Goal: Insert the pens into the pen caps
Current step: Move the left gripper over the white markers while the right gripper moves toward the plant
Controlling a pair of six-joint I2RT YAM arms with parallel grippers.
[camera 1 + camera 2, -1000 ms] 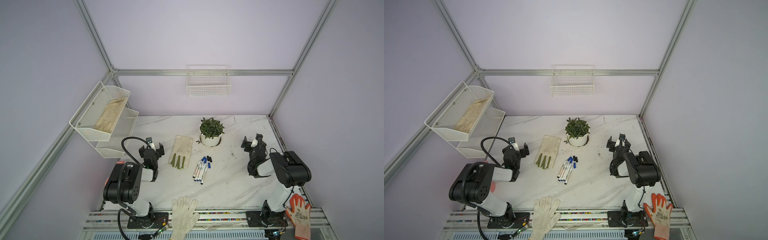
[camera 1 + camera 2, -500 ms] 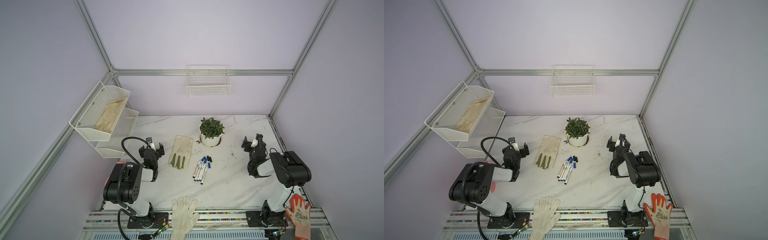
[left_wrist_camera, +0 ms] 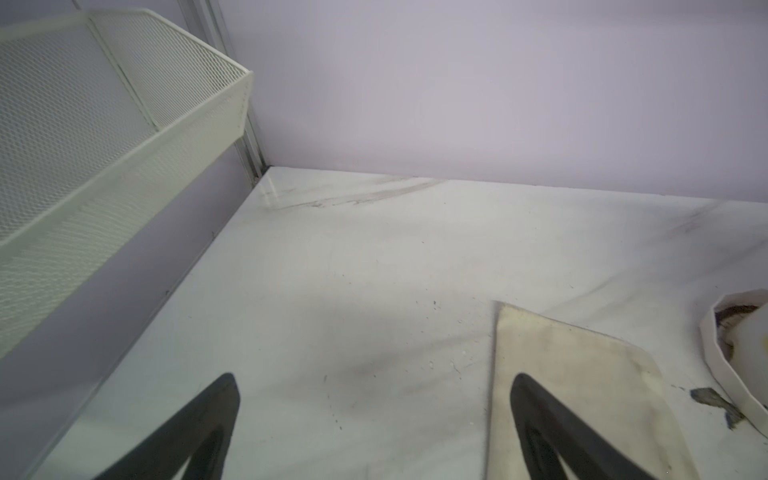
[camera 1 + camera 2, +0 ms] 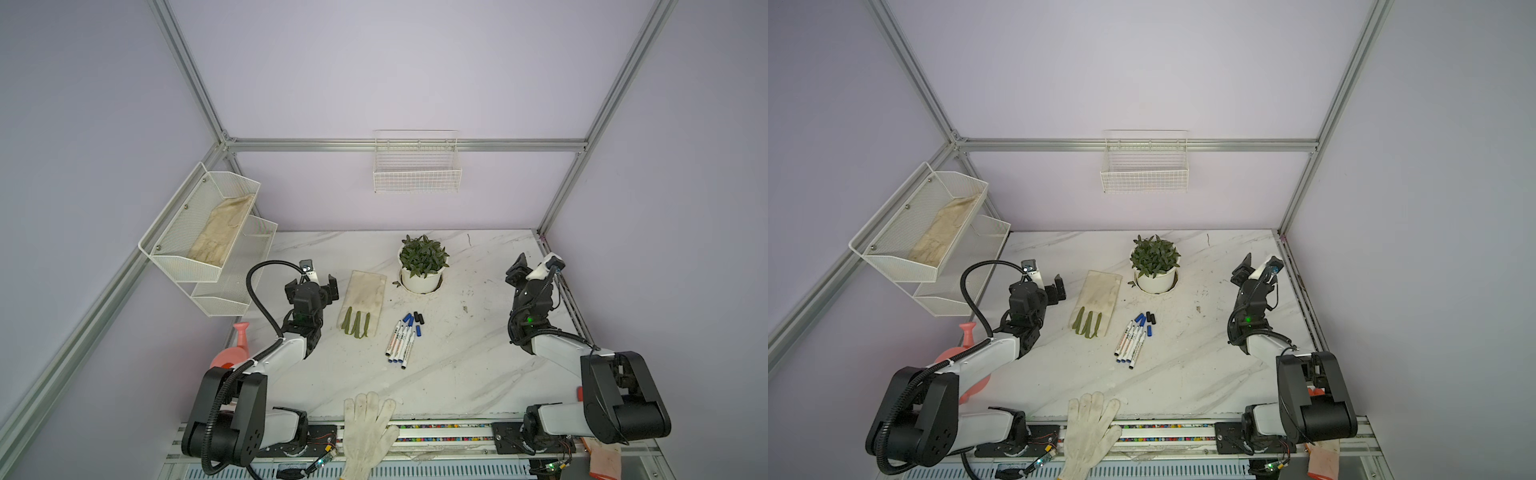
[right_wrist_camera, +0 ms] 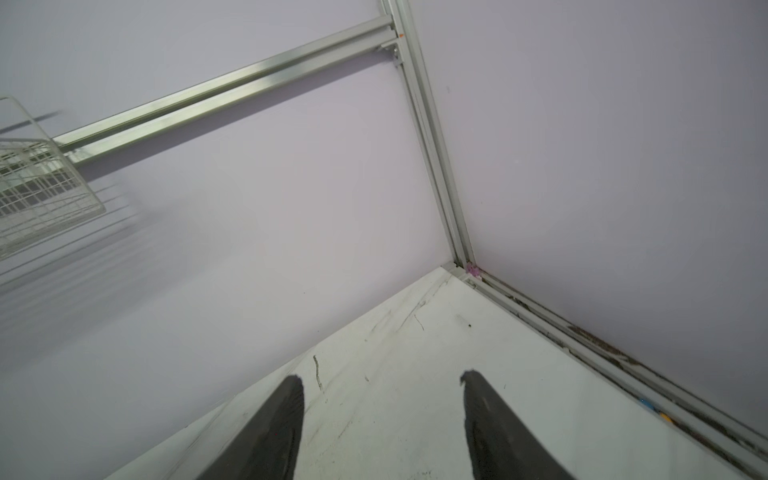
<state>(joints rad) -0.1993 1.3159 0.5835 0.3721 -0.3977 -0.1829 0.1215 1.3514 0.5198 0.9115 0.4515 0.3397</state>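
Neither wrist view shows you the pens [image 4: 400, 341] or the pen caps [image 4: 414, 320]. In both top views they lie loose at lower centre of the frame on the surface [image 4: 457, 365], caps just above the pens, too small to tell whether any touch. Your left pincer [image 3: 374, 378] is spread wide and empty, one finger overlapping a beige glove [image 3: 561, 374]. The right pincer [image 5: 382, 376] stands parted, holding nothing, facing a wall corner. The plant pot [image 3: 752, 349] is cut off at the frame's right edge.

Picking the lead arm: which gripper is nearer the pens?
Left. The left gripper hovers just past the beige glove from the pens; the right gripper sits farther off, near the right edge of the table.
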